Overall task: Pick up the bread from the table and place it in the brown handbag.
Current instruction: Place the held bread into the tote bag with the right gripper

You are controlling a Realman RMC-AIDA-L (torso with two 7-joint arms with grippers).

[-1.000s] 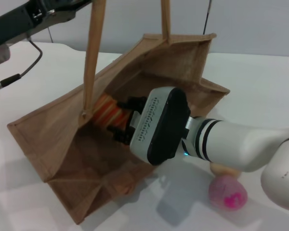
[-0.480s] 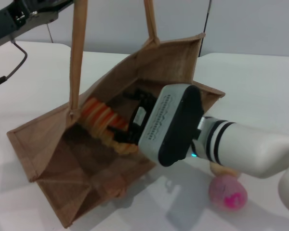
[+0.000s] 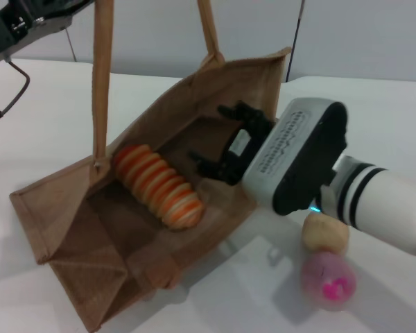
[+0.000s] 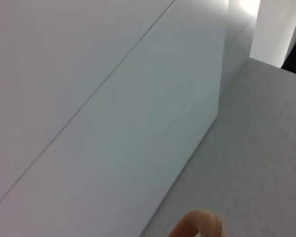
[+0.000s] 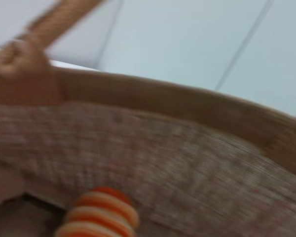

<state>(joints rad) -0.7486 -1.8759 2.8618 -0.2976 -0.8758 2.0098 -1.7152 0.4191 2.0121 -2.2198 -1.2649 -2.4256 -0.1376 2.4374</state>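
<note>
Head view shows me the bread (image 3: pixel 157 184) lying inside the brown handbag (image 3: pixel 69 229), left of my right pincer (image 3: pixel 222 142), which is spread and empty.

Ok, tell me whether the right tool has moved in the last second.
Yes. The right tool has let go of the bread and backed out toward the bag's mouth, up and left relative to the pink ball.

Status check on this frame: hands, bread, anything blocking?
Right hand open at the brown handbag mouth, empty. Left hand out of view, bag handle pulled up toward it. Bread lying inside the bag. Nothing blocking.
</note>
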